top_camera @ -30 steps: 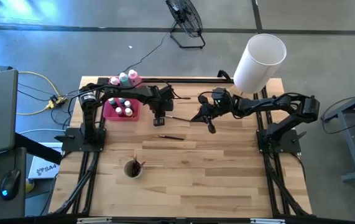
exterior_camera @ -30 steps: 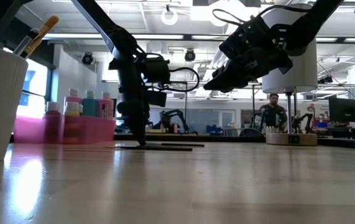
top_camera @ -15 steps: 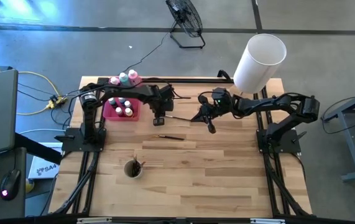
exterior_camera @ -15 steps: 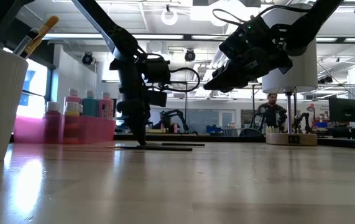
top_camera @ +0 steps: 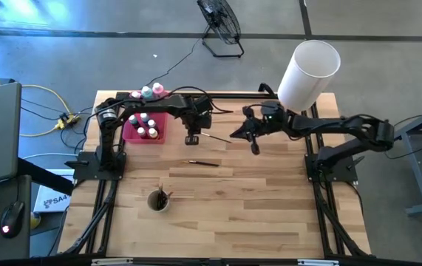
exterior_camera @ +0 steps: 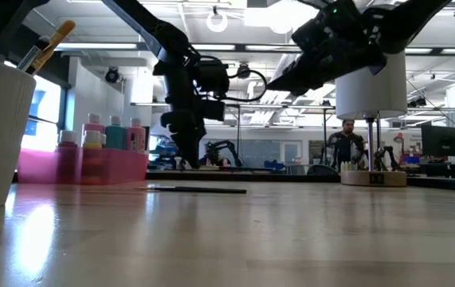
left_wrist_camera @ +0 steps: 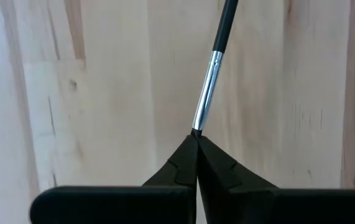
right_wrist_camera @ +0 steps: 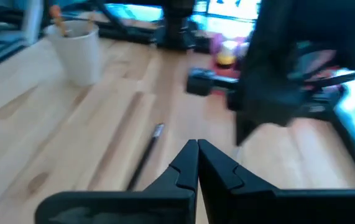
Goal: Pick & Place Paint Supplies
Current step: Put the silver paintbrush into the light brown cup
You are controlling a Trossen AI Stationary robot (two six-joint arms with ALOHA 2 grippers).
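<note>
Nearest the front edge of the table [top_camera: 270,214]: white cup [top_camera: 158,200], brush handles poking out. Just behind it, loose brush [top_camera: 203,162] flat on the wood, untouched and still to collect.

Farther back, mid-table: left gripper [left_wrist_camera: 197,140], fingers pressed together on the very end of a thin dark-handled brush [left_wrist_camera: 208,93], silver ferrule jutting straight out past the tips. Raised clear of the boards now, where a moment ago tips sat down on them. Probably means the pick has succeeded and the carry to the cup comes next. Slim hold, though, so liable to slip or swing.

Level with it, well apart: right gripper [top_camera: 254,146], fingers together, nothing in them, drawn higher and back toward its own side. Out of the carrying path, still moving up and back.

Beyond the left arm: pink tray [top_camera: 131,134] with tiny paint pots [top_camera: 145,127], three squeeze bottles [top_camera: 146,92] at its far end. At the far right corner, tall white lampshade [top_camera: 308,74]. Nothing between held brush and cup except the loose brush.
</note>
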